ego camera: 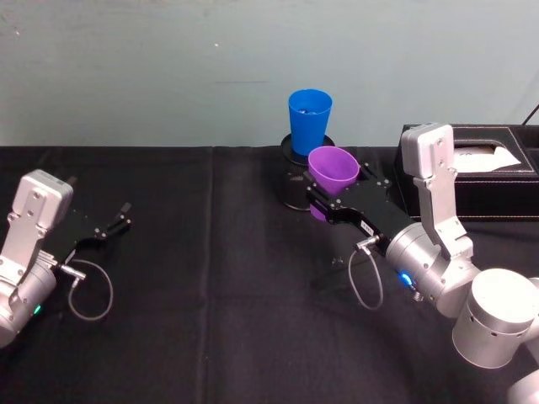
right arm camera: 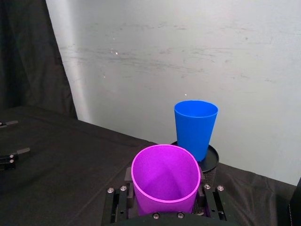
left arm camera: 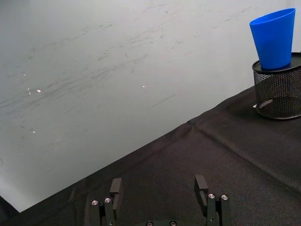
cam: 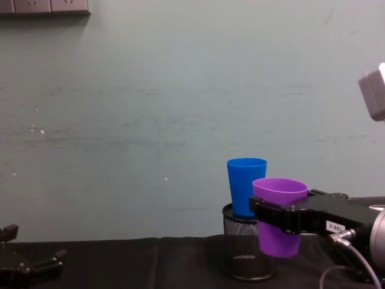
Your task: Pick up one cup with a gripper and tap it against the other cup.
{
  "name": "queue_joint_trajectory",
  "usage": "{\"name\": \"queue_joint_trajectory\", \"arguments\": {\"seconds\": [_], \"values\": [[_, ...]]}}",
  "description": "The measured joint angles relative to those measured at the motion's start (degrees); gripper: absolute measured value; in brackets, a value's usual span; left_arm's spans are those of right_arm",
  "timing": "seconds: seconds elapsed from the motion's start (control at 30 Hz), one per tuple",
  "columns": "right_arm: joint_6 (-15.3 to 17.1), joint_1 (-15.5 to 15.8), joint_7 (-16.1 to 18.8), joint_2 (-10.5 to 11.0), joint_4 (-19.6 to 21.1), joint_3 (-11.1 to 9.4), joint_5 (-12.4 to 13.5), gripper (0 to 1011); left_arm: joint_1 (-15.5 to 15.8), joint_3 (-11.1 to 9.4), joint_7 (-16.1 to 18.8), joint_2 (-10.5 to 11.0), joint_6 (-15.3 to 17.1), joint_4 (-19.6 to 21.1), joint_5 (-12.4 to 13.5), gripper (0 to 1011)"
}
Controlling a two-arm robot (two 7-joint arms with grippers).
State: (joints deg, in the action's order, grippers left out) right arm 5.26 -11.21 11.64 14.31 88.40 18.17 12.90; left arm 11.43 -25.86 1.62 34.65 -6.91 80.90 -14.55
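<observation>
The plain, tapered purple plastic tumbler (ego camera: pixel 332 171) hangs clear of the black-clothed tabletop (ego camera: pixel 210 320), mouth up and roughly upright, near the middle of the far edge. The right gripper (ego camera: pixel 344 192), a black flat-fingered claw with a small white label on a silver-grey arm, clamps the tumbler by its upper wall, one finger pressed on each side. Just behind it stands the smooth bright blue plastic tumbler (ego camera: pixel 309 120), upright with its base seated in the top of a round black wire-mesh holder (cam: pixel 243 256) by the far edge. The purple rim sits below the blue rim in the chest view; whether the two cups touch I cannot tell. A black tissue box (ego camera: pixel 488 172) lies at the far right corner. The left gripper (ego camera: pixel 114 223) rests low near the left edge, well apart from both cups, its fingers (left arm camera: pixel 115 188) spread wide and holding nothing.
</observation>
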Motion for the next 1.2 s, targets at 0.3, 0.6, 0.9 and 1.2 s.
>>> {"name": "queue_joint_trajectory", "arguments": {"seconds": [0.3,0.6,0.9,1.2], "values": [[0.0,0.0,0.0,0.0,0.0,0.0,0.0,722,0.0,0.0,0.0,0.0,0.0,0.0,0.0,1000],[0.0,0.0,0.0,0.0,0.0,0.0,0.0,722,0.0,0.0,0.0,0.0,0.0,0.0,0.0,1000],[0.0,0.0,0.0,0.0,0.0,0.0,0.0,722,0.0,0.0,0.0,0.0,0.0,0.0,0.0,1000],[0.0,0.0,0.0,0.0,0.0,0.0,0.0,722,0.0,0.0,0.0,0.0,0.0,0.0,0.0,1000]]}}
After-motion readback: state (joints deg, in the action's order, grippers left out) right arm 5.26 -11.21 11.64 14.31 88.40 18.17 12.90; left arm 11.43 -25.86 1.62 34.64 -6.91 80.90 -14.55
